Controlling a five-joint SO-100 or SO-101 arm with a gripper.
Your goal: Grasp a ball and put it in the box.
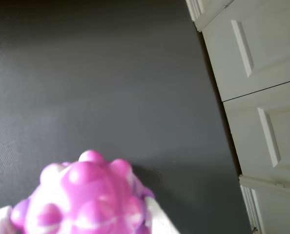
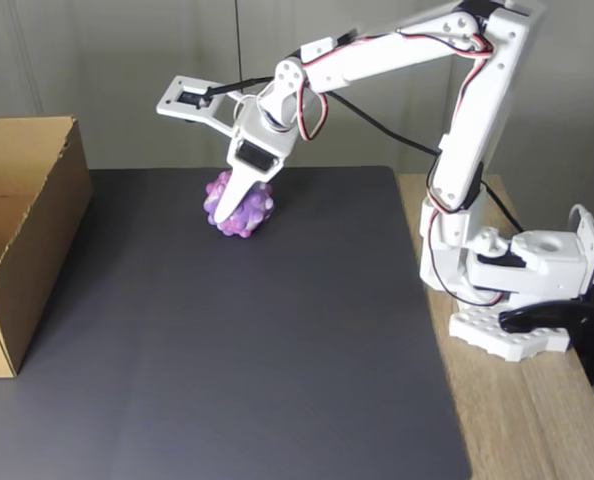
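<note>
The ball, knobbly and mottled purple, pink and white, sits between my white fingertips at the bottom of the wrist view. In the fixed view the ball is at the far middle of the dark mat, at or just above its surface; I cannot tell if it touches. My gripper comes down on it from above and is closing on it, one finger crossing its front. The brown cardboard box stands open-topped at the left edge, well apart from the ball.
My arm's white base is fixed on the wooden tabletop to the right of the mat. A white panelled door runs along the mat's right edge in the wrist view. Bare mat lies between the ball and the box.
</note>
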